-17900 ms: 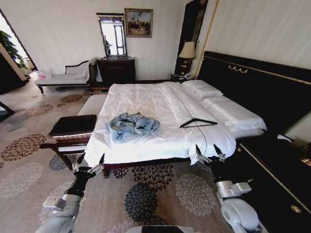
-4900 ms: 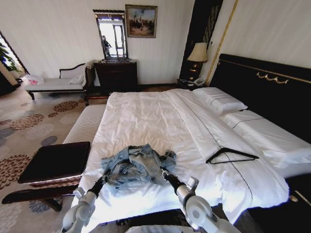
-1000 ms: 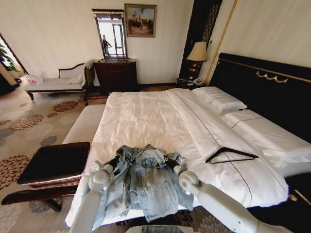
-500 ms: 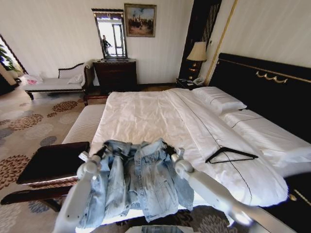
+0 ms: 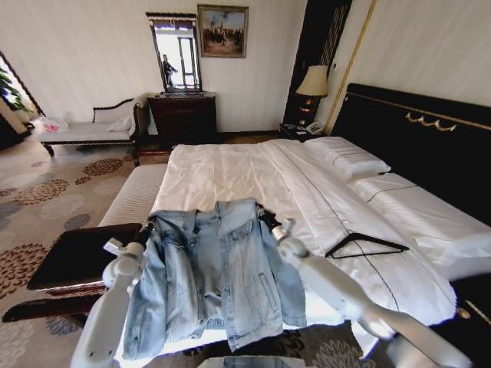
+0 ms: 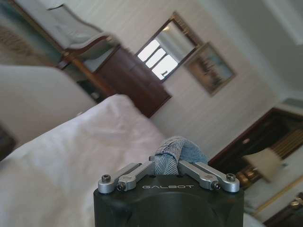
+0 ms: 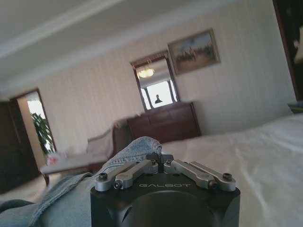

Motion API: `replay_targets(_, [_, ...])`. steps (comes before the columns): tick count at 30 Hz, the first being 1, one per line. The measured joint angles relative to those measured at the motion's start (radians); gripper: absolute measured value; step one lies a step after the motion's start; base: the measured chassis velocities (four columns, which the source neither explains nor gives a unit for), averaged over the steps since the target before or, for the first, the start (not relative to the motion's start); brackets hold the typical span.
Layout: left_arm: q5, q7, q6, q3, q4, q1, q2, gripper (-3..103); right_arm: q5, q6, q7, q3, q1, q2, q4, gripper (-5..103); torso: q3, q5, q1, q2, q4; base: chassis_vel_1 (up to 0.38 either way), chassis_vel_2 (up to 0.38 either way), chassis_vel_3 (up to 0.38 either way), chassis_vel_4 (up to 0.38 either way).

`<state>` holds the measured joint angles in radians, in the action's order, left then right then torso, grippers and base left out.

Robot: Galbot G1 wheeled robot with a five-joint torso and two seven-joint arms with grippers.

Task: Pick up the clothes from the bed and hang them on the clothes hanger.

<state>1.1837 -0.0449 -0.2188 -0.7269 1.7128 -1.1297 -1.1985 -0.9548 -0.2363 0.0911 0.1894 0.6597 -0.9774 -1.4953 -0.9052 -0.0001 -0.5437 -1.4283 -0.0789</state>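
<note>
The light-blue denim jacket (image 5: 219, 276) hangs spread open in the air over the foot of the bed (image 5: 230, 172), its front toward me. My left gripper (image 5: 150, 225) is shut on one shoulder and my right gripper (image 5: 265, 219) is shut on the other. In the left wrist view, the left gripper (image 6: 166, 163) pinches a fold of denim (image 6: 175, 150). The right wrist view shows the right gripper (image 7: 158, 163) clamped on a denim fold (image 7: 137, 149). The black clothes hanger (image 5: 367, 245) lies flat on the white sheet, to the right of the jacket.
A dark bench (image 5: 77, 257) stands left of the bed's foot. White pillows (image 5: 349, 157) lie against the black headboard (image 5: 414, 130). At the far wall are a daybed (image 5: 84, 132), a dark dresser (image 5: 182, 115) under a mirror, and a lamp (image 5: 311, 80).
Both grippers have risen and moved apart with the jacket. It has gone from a bunched heap on the sheet to hanging open, its shoulders higher than half a second ago.
</note>
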Motion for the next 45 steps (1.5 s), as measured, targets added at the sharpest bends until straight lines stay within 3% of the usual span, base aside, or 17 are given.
replay_targets(2, [0.009, -0.003, 0.001, -0.006, 0.032, -0.009, 0.003, 3, -0.003, -0.003, -0.006, -0.011, 0.006, 0.009, -0.019, 1, 0.0, 0.0003, 0.0, 0.0, 0.0, 0.0, 0.0, 0.0, 0.0])
replay_targets(5, [0.086, -0.029, 0.007, -0.045, 0.24, -0.057, 0.045, 3, -0.048, -0.033, -0.054, -0.085, 0.038, 0.084, -0.189, 1, 0.0, 0.0003, 0.0, 0.0, -0.0001, 0.0, 0.0, 0.0, 0.0])
replay_targets(6, [0.086, -0.029, 0.007, -0.045, 0.24, -0.057, 0.045, 3, -0.048, -0.033, -0.054, -0.085, 0.038, 0.084, -0.189, 1, 0.0, 0.0003, 0.0, 0.0, -0.0001, 0.0, 0.0, 0.0, 0.0])
replay_targets(7, [0.123, -0.052, 0.007, -0.063, 0.321, -0.06, 0.075, 3, -0.07, -0.043, -0.062, -0.11, 0.035, 0.109, -0.253, 1, 0.0, 0.0003, 0.0, 0.0, -0.0001, 0.0, 0.0, 0.0, 0.0])
replay_targets(10, [0.192, -0.106, 0.007, -0.087, 0.418, -0.026, 0.146, 3, -0.104, -0.046, -0.061, -0.127, -0.004, 0.133, -0.33, 1, 0.0, 0.0, 0.001, 0.0, -0.0001, 0.0, 0.0, 0.0, 0.0])
replay_targets(12, [0.224, -0.131, 0.007, -0.099, 0.446, 0.012, 0.217, 3, -0.128, -0.043, -0.05, -0.123, -0.051, 0.136, -0.352, 1, 0.0, -0.0001, 0.0, 0.0, -0.0001, 0.0, 0.0, 0.0, 0.0])
replay_targets(13, [0.224, -0.131, 0.007, -0.099, 0.446, 0.012, 0.217, 3, -0.128, -0.043, -0.05, -0.123, -0.051, 0.136, -0.352, 1, 0.0, -0.0001, 0.0, 0.0, -0.0001, 0.0, 0.0, 0.0, 0.0])
replay_targets(18, [0.283, -0.133, 0.009, -0.139, 0.431, 0.081, 0.434, 3, -0.175, -0.033, -0.043, -0.084, -0.191, 0.119, -0.329, 1, 0.0, -0.0003, 0.0, 0.0, 0.0001, 0.0, 0.0, 0.0, 0.0])
replay_targets(23, [0.356, -0.133, 0.012, -0.207, 0.498, 0.055, 0.517, 3, -0.217, -0.032, -0.041, -0.097, -0.23, 0.125, -0.352, 1, 0.0, 0.0, 0.0, 0.0, 0.0006, 0.0, 0.0, 0.0, 0.0])
replay_targets(29, [0.391, -0.161, 0.012, -0.257, 0.639, -0.048, 0.474, 3, -0.189, -0.031, -0.029, -0.138, -0.13, 0.205, -0.459, 1, 0.0, 0.0006, 0.0, 0.0, -0.0002, 0.0, 0.0, 0.0, 0.0])
replay_targets(34, [0.419, -0.191, 0.008, -0.333, 0.786, -0.24, 0.35, 3, -0.165, -0.02, 0.012, -0.267, 0.037, 0.299, -0.654, 1, 0.0, 0.0004, 0.0, 0.0, 0.0, 0.0, 0.0, 0.0, 0.0])
replay_targets(36, [0.427, -0.195, 0.008, -0.348, 0.791, -0.26, 0.334, 3, -0.166, -0.018, 0.02, -0.289, 0.058, 0.308, -0.679, 1, 0.0, 0.0005, 0.0, 0.0, 0.0, 0.0, 0.0, 0.0, 0.0])
replay_targets(40, [0.594, -0.239, 0.006, -0.516, 0.798, -0.335, 0.282, 3, -0.222, 0.021, 0.105, -0.478, 0.177, 0.357, -0.85, 1, 0.0, 0.0003, 0.001, 0.0, -0.0002, 0.0, 0.0, 0.0, 0.0])
replay_targets(42, [0.625, -0.246, 0.006, -0.535, 0.798, -0.337, 0.28, 3, -0.233, 0.036, 0.128, -0.502, 0.184, 0.363, -0.872, 1, 0.0, 0.0003, 0.001, 0.0, -0.0002, 0.0, 0.0, 0.0, 0.0])
replay_targets(43, [0.696, -0.27, 0.005, -0.559, 0.798, -0.338, 0.27, 3, -0.256, 0.08, 0.198, -0.534, 0.192, 0.374, -0.911, 1, 0.001, 0.0002, 0.001, 0.0, -0.0001, 0.0, 0.0, 0.0, 0.0])
replay_targets(45, [0.724, -0.297, 0.001, -0.53, 0.796, -0.331, 0.241, 3, -0.268, 0.143, 0.289, -0.52, 0.188, 0.376, -0.92, 1, 0.001, 0.0004, 0.001, 0.0, -0.0001, 0.0, 0.0, 0.0, 0.0])
